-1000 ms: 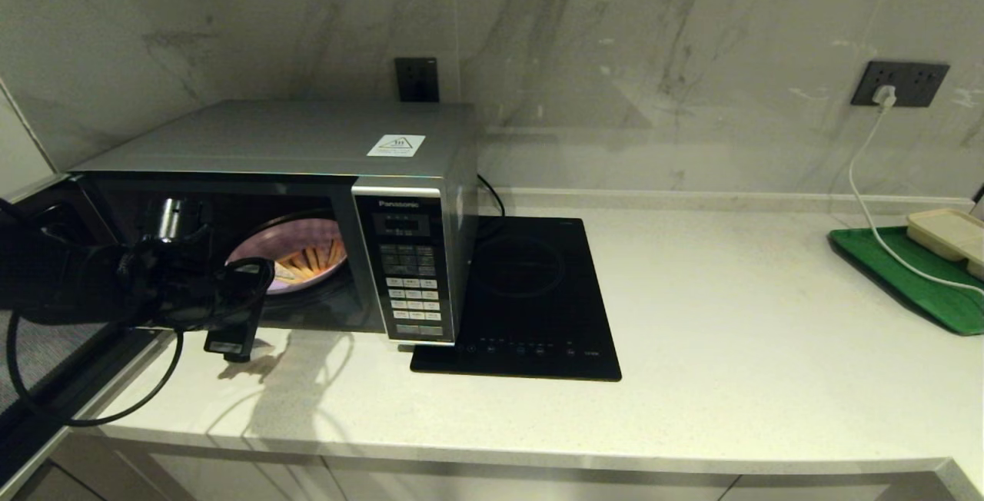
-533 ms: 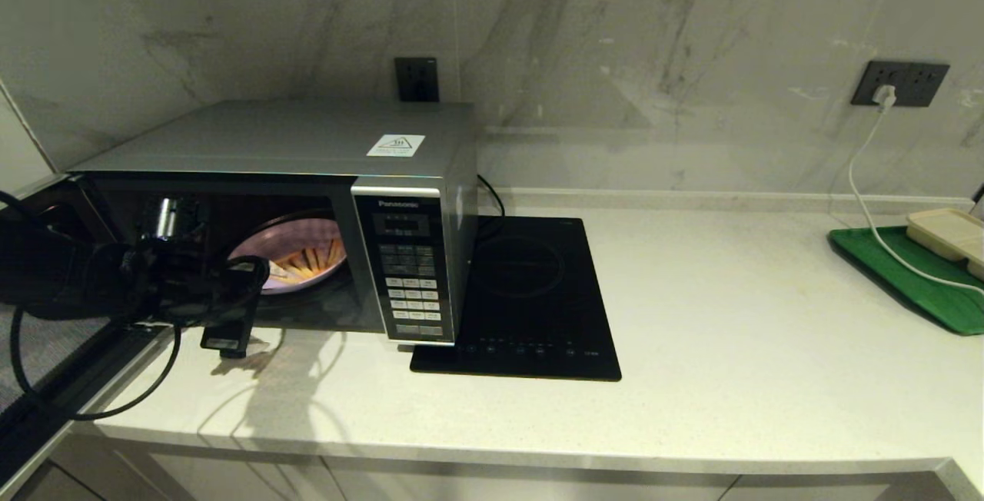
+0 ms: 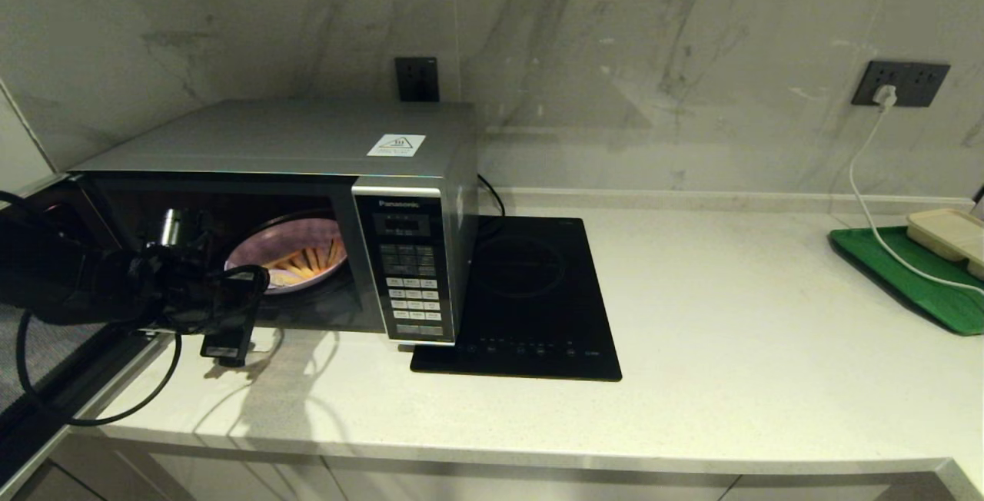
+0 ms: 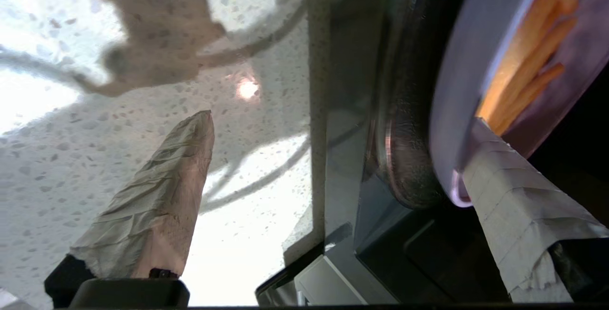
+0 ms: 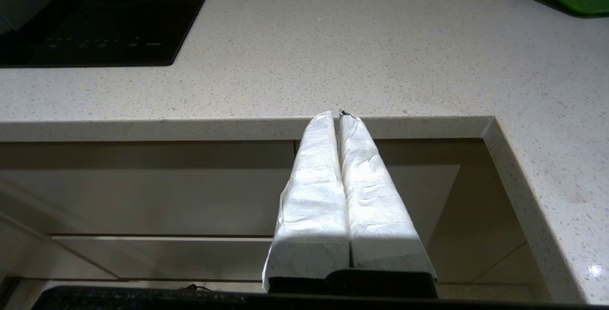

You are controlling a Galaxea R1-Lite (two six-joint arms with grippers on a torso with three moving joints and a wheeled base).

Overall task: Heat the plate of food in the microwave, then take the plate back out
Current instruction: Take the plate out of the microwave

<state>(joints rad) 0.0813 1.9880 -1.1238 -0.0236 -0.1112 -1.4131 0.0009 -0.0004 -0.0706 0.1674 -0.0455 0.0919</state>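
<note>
The silver microwave [image 3: 307,140] stands at the counter's left with its cavity open. Inside it, the lilac plate of food [image 3: 288,251] rests on the glass turntable [image 4: 409,158], with orange fries [image 4: 523,77] on it. My left gripper [image 4: 340,117] is at the cavity's mouth and is open wide. One taped finger [image 4: 504,186] lies on the plate's [image 4: 456,86] near rim; the other finger [image 4: 162,191] hangs over the bare counter outside. In the head view the left gripper [image 3: 231,293] covers the plate's left edge. My right gripper [image 5: 338,112] is shut on nothing, parked above the counter's front edge.
A flat black induction cooktop [image 3: 530,301] lies right beside the microwave. At the far right a green tray [image 3: 915,278] holds a beige compartment tray [image 3: 945,232], and a white cable [image 3: 869,201] runs down from the wall socket. Below the counter edge sit cabinet fronts [image 5: 142,191].
My left arm has shifted a little lower and to the left at the microwave's mouth. The plate has stayed on the turntable, and the right arm has not moved.
</note>
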